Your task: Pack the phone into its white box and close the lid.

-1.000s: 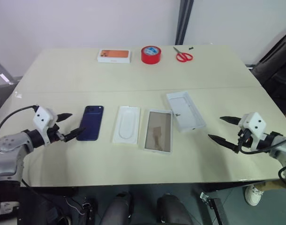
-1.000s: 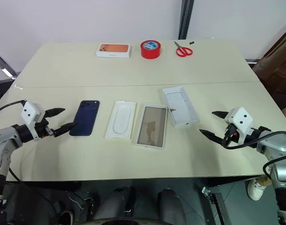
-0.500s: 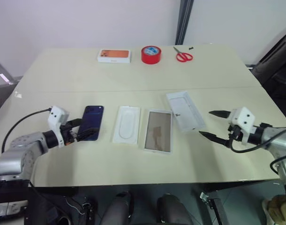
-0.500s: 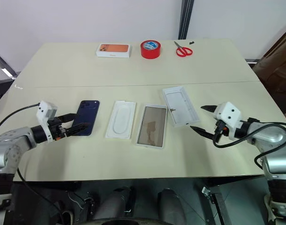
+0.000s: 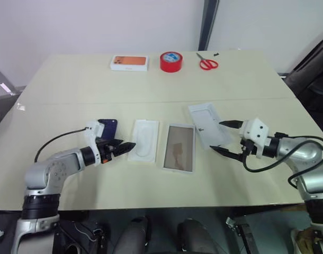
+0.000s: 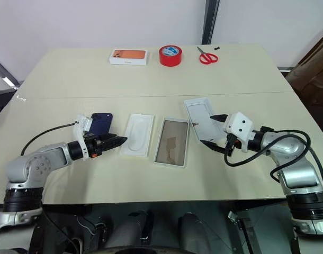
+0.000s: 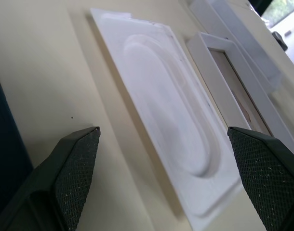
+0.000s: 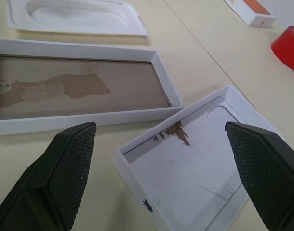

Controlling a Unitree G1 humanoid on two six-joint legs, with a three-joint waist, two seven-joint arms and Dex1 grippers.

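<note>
The shallow white cardboard tray with a thin rim and a brownish, patchy inner floor, the white box (image 5: 178, 147), lies flat near the middle of the pale beige table (image 5: 151, 84) and serves as the landmark here. Just to its left lies a white moulded insert with a rounded recess (image 5: 143, 140), close beside it but not touching. Further left again, beyond the insert, lies the slim dark navy-blue phone (image 5: 107, 128), flat on the table, largely covered by the left arm's wrist. Just to the right of the white box, angled away from it, lies the shallow white cardboard lid (image 5: 208, 124), plain inner face up with small brown marks.

The left gripper (image 5: 120, 146) hangs just left of the insert, its two black fingers spread wide and holding nothing; the left wrist view shows the insert between the fingertips and the phone's dark edge at one side. The right gripper (image 5: 226, 137) hovers to the right of the white box, at the near end of the lid, jaws also wide apart and empty.

Far behind the white box, along the table's back edge, sit a white box with an orange phone picture (image 5: 128, 63), a red roll of tape (image 5: 171, 61) and red-handled scissors (image 5: 207, 63)
</note>
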